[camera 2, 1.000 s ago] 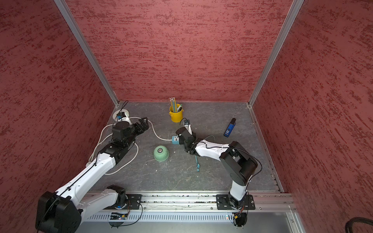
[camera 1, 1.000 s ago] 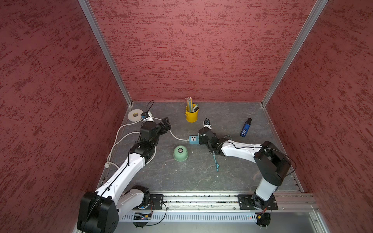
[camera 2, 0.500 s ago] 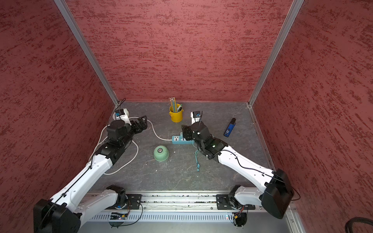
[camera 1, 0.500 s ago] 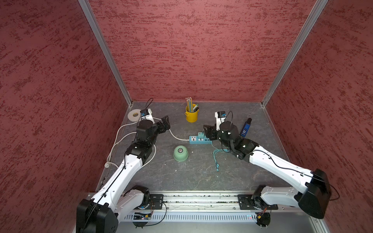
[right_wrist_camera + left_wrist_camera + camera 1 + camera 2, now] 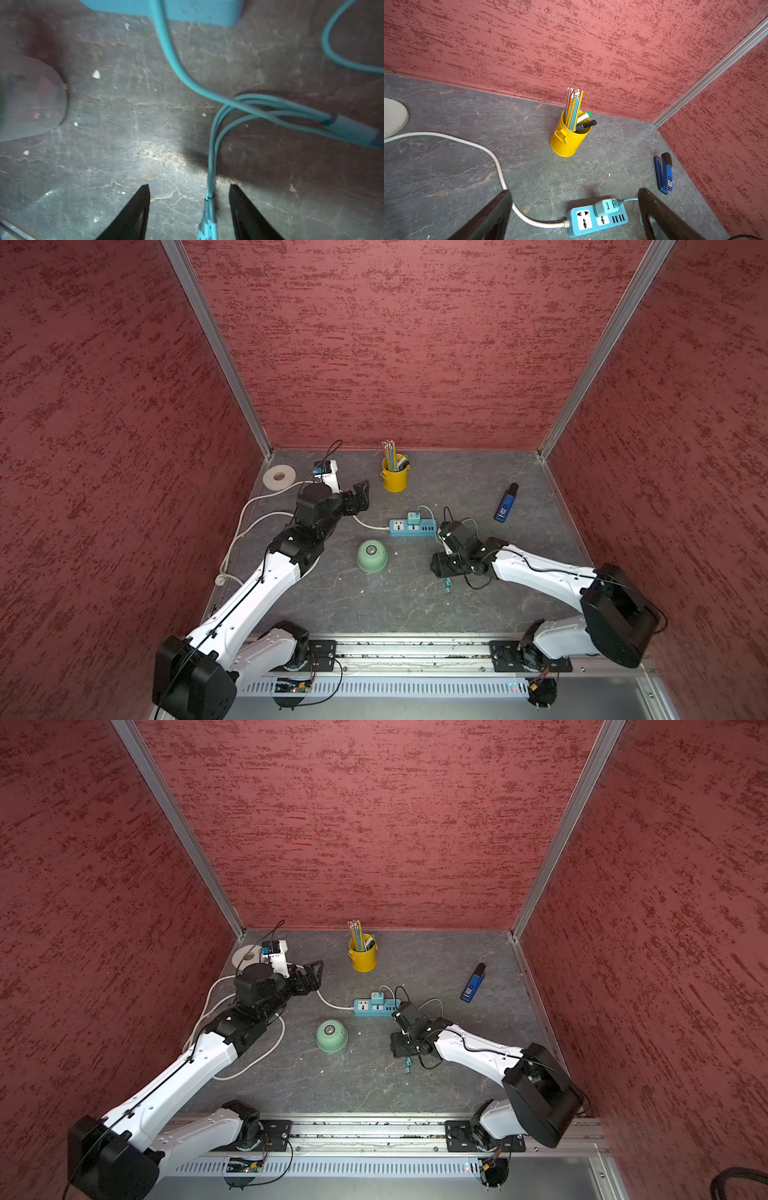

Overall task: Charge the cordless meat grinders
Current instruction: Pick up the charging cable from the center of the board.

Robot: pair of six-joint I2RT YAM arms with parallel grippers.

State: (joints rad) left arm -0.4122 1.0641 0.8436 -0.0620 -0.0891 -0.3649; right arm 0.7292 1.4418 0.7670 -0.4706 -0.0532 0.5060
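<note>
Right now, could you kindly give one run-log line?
left gripper: open, empty | right gripper: open, cable plug between jaws | meat grinder: unconnected

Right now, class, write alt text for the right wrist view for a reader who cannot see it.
Two black fingers stand open on either side of the connector of a teal cable lying on the grey table. The cable runs off toward a teal power strip, and the mint meat grinder shows blurred at the frame's edge.
</note>
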